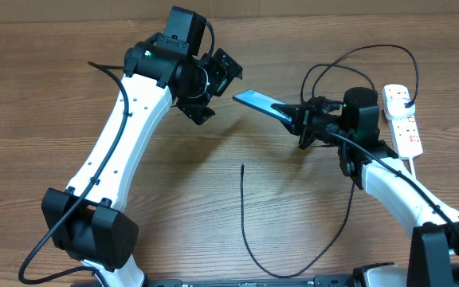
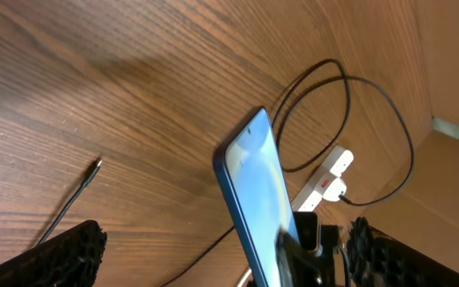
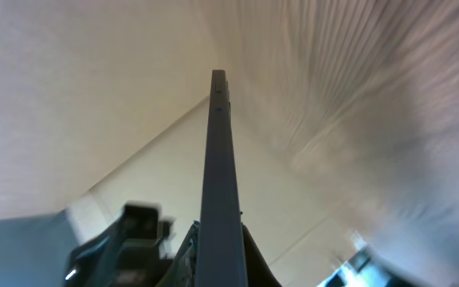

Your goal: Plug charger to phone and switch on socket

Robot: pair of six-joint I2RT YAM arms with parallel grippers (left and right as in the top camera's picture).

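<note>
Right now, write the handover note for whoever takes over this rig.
Left fingers: open, empty, facing the phone.
Right fingers: shut on the phone, holding it above the table.
Charger: connector tip lies loose on the table; socket sits far right.
Done: phone lifted.
Left: grasp the tip, plug it into the phone, switch the socket on; switch state unreadable.

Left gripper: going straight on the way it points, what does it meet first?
Most likely the phone, held up by the right gripper, squarely ahead of the open left gripper; depth is unclear.
</note>
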